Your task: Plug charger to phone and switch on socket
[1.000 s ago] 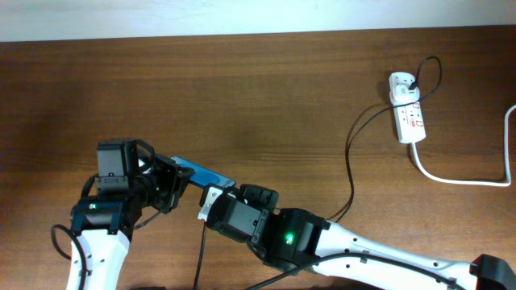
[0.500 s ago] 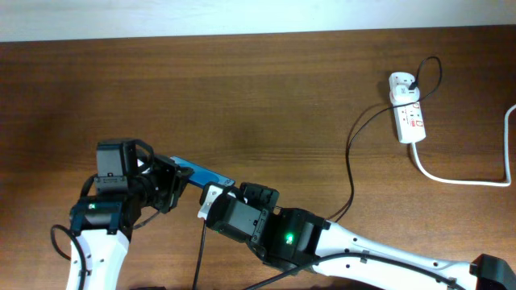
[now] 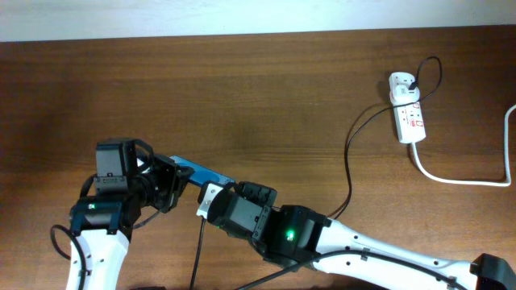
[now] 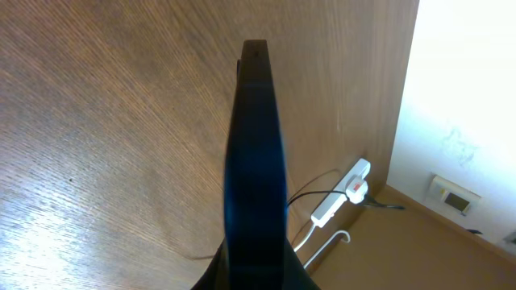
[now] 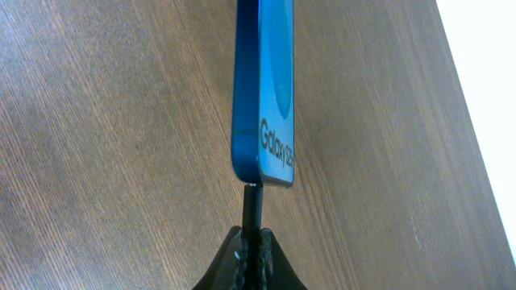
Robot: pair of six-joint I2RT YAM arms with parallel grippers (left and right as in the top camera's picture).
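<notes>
On a brown wooden table, at 7 o'clock, the right gripper pinches the limp charger just behind its tip, at the phone port. The left gripper clamps the phone, probably light, stiff and slick, by its flat faces. The socket lies at 2 o'clock.

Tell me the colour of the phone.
The phone is bright blue; clearest in the right wrist view.

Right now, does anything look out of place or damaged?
Nothing looks damaged or spilled. Only the phone is unusual: the left gripper holds it turned on edge, not flat, while the right gripper holds the charger plug at its end.
</notes>
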